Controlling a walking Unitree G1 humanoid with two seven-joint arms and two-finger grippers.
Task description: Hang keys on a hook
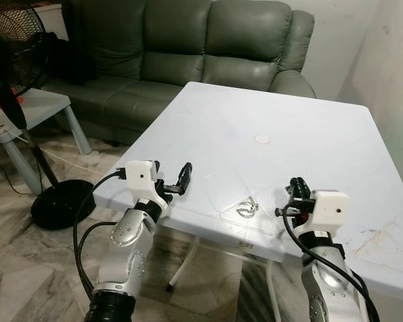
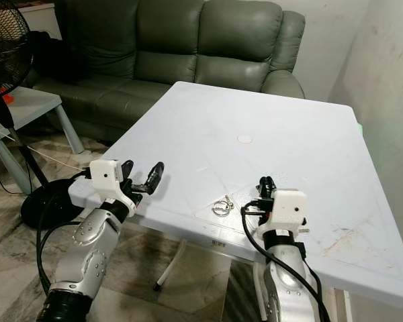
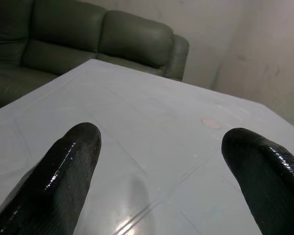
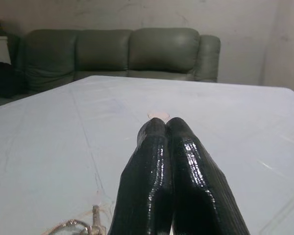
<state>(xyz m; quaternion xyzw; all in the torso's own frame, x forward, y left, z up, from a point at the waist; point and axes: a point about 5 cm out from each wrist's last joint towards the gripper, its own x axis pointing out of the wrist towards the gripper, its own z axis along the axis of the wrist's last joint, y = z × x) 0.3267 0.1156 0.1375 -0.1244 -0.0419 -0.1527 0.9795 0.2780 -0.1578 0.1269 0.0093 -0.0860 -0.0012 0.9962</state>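
On the near edge of the white table (image 1: 336,147), head views: keys (image 1: 246,208) lie flat on a ring, close to the table lip, between the two arms. Right gripper (image 1: 296,188) hovers just right of them, over the tabletop. Left gripper (image 1: 184,177) sits at the table's left corner, well apart from the keys. No hook visible anywhere here, so the hang target is unknown.

Risk: keys are thin and flat on a slick top; a shallow pinch likely skates them toward the near lip and off onto the floor. Room: open tabletop behind the keys up to the small round disc (image 1: 262,139); sofa (image 1: 188,47) beyond the far edge, fan (image 1: 13,60) and side table (image 1: 47,104) off the left, wall close on the right.

Left wrist view: fingers (image 3: 63,171) spread wide, nothing between them, bare tabletop ahead.

Right wrist view: fingers (image 4: 186,176) pressed together, empty. Keys (image 4: 83,226) at the bottom left edge, well back from the tips. They must spread before any pick; descending as they are would only shove the ring.
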